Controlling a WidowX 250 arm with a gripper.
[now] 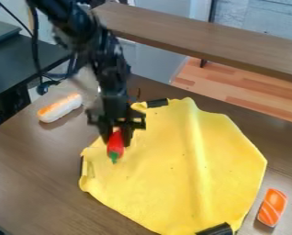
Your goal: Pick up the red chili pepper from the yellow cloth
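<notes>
While gripping a red pepper between the fingers of the gripper, brought in close on both its sides, hangs at the upper left part of a yellow cloth. Points the pepper's green stem down toward the near side; cannot tell whether touching the cloth. Under the pepper, see the cloth spread wide over the brown table, wavy at the rim, with a long ridge right of its middle and black pieces peeking out at the top, left and bottom edges. Near the cloth's lower right edge, find salmon sushi; left of the gripper, a white roll with an orange top. Beyond the table, see a brown shelf and wooden floor.
</notes>
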